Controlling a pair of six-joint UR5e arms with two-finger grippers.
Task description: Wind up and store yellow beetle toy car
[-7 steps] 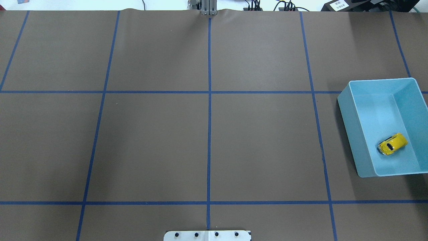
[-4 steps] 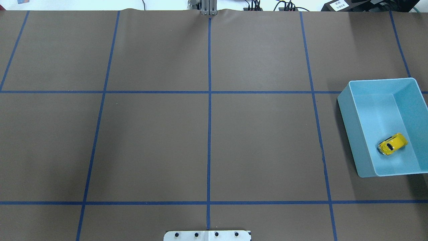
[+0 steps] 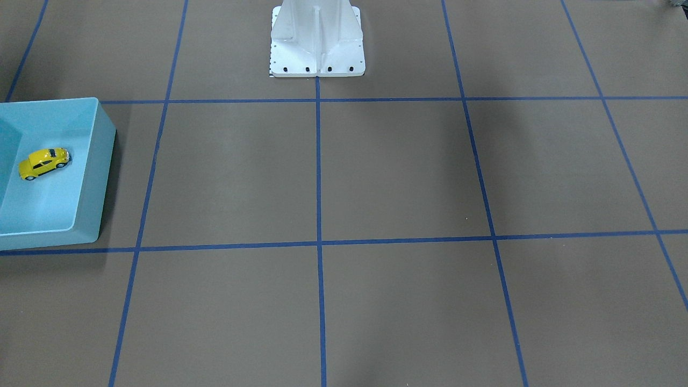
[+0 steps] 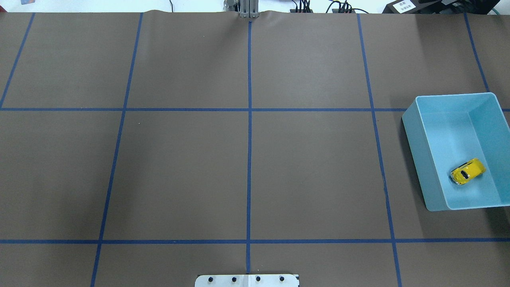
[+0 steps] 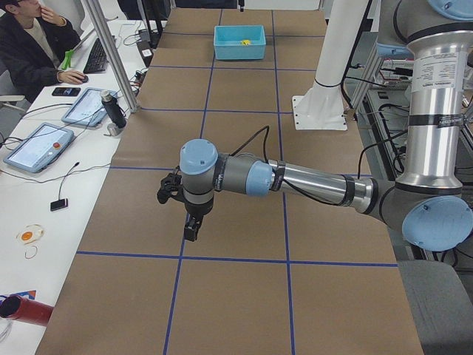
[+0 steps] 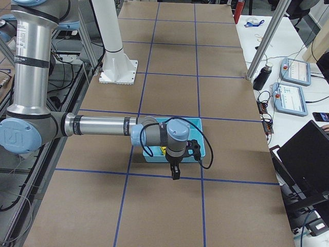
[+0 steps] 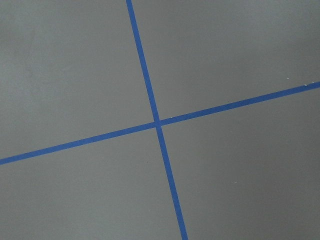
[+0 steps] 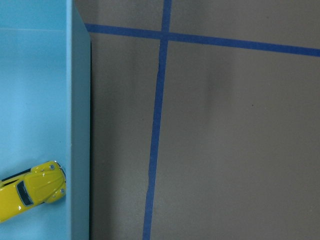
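Note:
The yellow beetle toy car (image 4: pixel 468 171) rests on its wheels inside the light blue bin (image 4: pixel 414 131) at the table's right edge, near the bin's front corner. It also shows in the front-facing view (image 3: pixel 44 163) and the right wrist view (image 8: pixel 32 189), beside the bin's wall (image 8: pixel 79 125). My right gripper (image 6: pixel 175 174) hangs above the table just outside the bin, away from the car. My left gripper (image 5: pixel 191 229) hangs over bare table at the far left end. Both show only in side views, so I cannot tell whether they are open or shut.
The white robot pedestal (image 3: pixel 317 37) stands at the table's middle rear. Blue tape lines (image 7: pixel 157 122) grid the brown table cover. An operator (image 5: pixel 33 44) sits at a side desk with tablets and a bottle (image 5: pixel 113 109). A laptop (image 6: pixel 308 154) sits off the right end.

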